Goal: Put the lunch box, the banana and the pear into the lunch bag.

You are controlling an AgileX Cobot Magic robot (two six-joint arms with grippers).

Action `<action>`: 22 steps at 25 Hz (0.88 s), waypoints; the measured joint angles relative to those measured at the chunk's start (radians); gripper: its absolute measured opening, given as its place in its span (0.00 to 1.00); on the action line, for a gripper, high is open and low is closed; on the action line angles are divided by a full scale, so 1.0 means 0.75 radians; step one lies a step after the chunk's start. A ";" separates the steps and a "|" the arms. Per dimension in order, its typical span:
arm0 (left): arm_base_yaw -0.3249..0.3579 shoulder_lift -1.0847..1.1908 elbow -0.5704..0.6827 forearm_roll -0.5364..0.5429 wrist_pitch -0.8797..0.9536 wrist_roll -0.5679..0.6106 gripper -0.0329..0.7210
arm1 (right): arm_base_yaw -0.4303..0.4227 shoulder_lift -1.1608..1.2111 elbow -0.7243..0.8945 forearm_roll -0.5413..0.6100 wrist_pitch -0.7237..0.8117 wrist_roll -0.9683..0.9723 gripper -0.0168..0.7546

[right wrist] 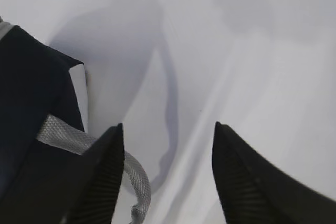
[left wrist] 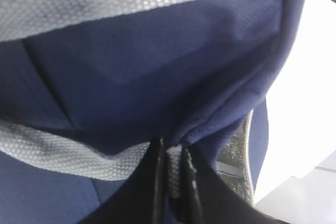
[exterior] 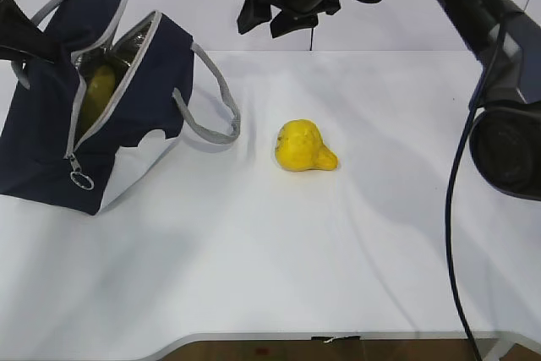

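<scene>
Looking along the white table, we see the boxy navy-blue fabric lunch bag standing at the far left, its grey zipper parted and its silvery lining showing in the gap. Inside that opening we make out a long yellow banana with a greenish cast, standing on end. A grey ring pull hangs from the zipper's lower end, and one grey webbing handle droops onto the table on the bag's right side.

Well apart from the bag, near the middle of the table, lies the squat yellow-orange pear, its narrow end pointing right.

Our left gripper has its black fingers pinched narrow on the bag's top edge, clamping navy fabric and a strip of grey webbing between them. Our right gripper hangs high above the table with its two dark fingers spread wide and nothing between them; from its wrist view we see the bag's corner and the looped handle below on the left.

We cannot see the lunch box in any view.
</scene>
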 joint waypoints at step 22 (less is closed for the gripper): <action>0.000 0.000 0.000 0.003 0.003 -0.009 0.07 | -0.026 -0.115 0.036 -0.214 0.007 -0.278 0.55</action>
